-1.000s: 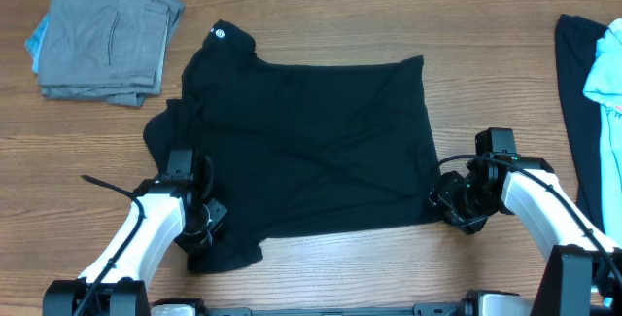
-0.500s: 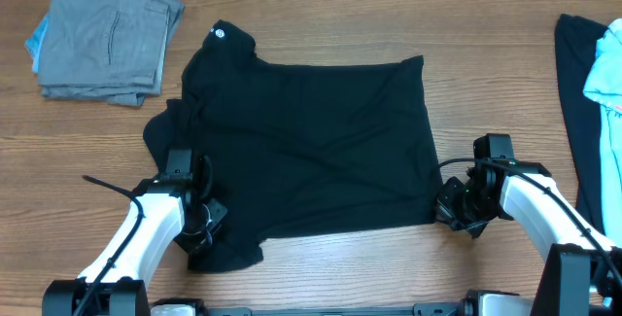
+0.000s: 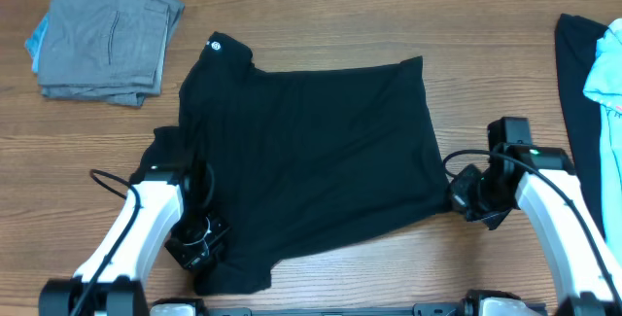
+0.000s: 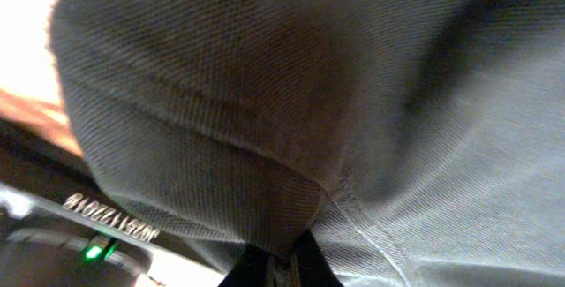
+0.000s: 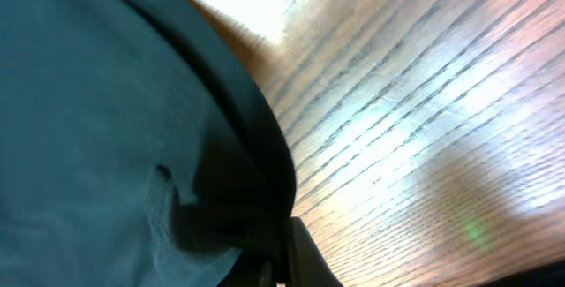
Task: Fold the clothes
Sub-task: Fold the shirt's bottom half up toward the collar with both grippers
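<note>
A black short-sleeved shirt lies spread on the wooden table, its small round white logo at the far left corner. My left gripper is shut on the shirt's near left corner. In the left wrist view the dark weave fills the frame and bunches into the closed fingertips. My right gripper is shut on the shirt's near right corner. In the right wrist view that cloth hangs into the pinched fingers over bare wood.
A folded grey garment lies at the far left on something light blue. At the right edge lie a black garment and a light blue one.
Both grippers have closed on the shirt's near corners. The left one drew toward the near edge and the right one moved outward to the right, so the near hem is stretched and raised.
</note>
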Controlling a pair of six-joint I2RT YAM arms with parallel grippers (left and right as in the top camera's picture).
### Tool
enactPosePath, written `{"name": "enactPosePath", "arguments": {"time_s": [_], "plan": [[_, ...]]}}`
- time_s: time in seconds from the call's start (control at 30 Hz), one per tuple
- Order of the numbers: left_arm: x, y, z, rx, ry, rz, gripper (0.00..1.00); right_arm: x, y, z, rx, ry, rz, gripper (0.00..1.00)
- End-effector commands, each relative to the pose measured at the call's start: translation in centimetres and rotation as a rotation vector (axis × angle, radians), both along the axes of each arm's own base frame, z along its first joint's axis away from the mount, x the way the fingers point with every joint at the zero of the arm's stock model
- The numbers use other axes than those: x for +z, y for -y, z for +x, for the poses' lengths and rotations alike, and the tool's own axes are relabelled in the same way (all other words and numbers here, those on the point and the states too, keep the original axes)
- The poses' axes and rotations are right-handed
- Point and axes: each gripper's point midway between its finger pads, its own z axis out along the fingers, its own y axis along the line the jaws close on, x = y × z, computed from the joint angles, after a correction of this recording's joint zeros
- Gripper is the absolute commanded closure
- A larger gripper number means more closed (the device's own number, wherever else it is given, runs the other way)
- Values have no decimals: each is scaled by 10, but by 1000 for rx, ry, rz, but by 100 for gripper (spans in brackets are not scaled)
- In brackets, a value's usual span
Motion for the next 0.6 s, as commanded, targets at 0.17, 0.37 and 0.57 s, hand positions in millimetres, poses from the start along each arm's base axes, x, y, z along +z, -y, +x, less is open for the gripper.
{"name": "enactPosePath", "arguments": {"time_s": [0.17,0.37,0.57], "plan": [[38,-10,27,-44,168,61,96,41,11,11,-26,153,-64,96],[52,-10,51,-63,258,55,96,53,0,40,-2,297,2,96],[53,-8,80,-60,377,54,96,64,-9,72,15,426,58,96]]}}
